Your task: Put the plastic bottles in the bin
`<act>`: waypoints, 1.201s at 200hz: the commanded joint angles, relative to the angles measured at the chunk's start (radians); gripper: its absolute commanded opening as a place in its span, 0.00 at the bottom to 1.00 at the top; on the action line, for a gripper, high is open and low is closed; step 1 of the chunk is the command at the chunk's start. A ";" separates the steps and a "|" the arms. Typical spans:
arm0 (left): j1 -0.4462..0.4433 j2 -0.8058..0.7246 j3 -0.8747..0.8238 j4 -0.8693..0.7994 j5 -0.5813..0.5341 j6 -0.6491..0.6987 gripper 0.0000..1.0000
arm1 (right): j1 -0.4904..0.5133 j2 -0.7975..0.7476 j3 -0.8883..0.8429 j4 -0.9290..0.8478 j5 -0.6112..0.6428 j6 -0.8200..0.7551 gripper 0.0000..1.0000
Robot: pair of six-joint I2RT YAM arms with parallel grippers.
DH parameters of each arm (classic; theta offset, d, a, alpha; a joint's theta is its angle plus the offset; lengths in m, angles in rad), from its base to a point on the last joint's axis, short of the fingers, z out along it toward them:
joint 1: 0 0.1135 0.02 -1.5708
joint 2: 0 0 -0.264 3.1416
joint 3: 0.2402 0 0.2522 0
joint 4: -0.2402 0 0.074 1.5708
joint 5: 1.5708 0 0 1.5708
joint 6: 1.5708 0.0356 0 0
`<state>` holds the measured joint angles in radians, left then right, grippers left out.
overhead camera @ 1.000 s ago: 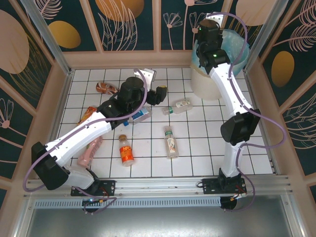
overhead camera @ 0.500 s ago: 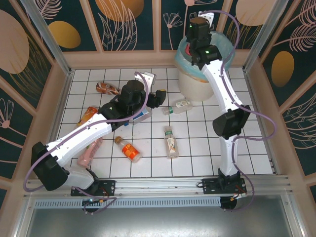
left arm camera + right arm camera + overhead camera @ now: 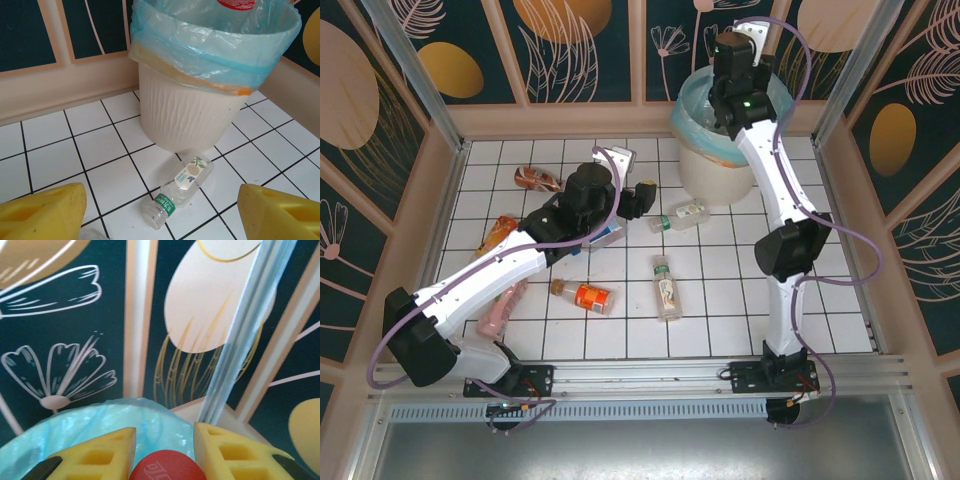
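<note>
The bin [image 3: 705, 172], white with a light blue bag, stands at the back right. Above its mouth my right gripper [image 3: 165, 432] is shut on a bottle, whose red cap [image 3: 167, 466] shows between the yellow fingers. In the left wrist view that bottle's red label [image 3: 235, 4] hangs inside the bin's rim [image 3: 210, 55]. My left gripper [image 3: 160, 200] is open and high over the tiles. A clear bottle with a green neck band [image 3: 182, 187] lies just ahead of it, close to the bin's foot. Several more plastic bottles lie on the tiles.
On the floor lie an orange-labelled bottle [image 3: 585, 296], a clear one [image 3: 666, 287], a brown one [image 3: 536, 179], an orange one [image 3: 498, 232] and a pink one [image 3: 500, 308]. A blue-labelled bottle [image 3: 610, 235] lies beside the left arm. Wooden walls close in the tiled floor.
The bin has slid left, and the right arm moved with it. The orange-labelled bottle rolled from pointing away to lying crosswise. The left gripper stayed where it was.
</note>
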<state>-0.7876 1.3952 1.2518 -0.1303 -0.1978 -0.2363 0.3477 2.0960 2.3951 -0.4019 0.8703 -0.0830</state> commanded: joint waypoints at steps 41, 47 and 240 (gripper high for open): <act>0.000 0.015 -0.015 0.031 0.006 -0.007 0.79 | -0.010 -0.106 -0.268 0.096 0.053 0.020 0.00; 0.000 0.016 -0.015 0.031 0.007 -0.009 0.79 | -0.006 -0.115 -0.294 0.108 0.052 0.024 0.00; -0.001 0.036 -0.018 0.031 0.024 -0.021 0.79 | -0.063 -0.134 -0.331 -0.166 -0.235 0.366 0.49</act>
<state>-0.7876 1.4216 1.2430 -0.1230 -0.1825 -0.2447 0.2707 1.9514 1.9594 -0.4923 0.6666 0.2337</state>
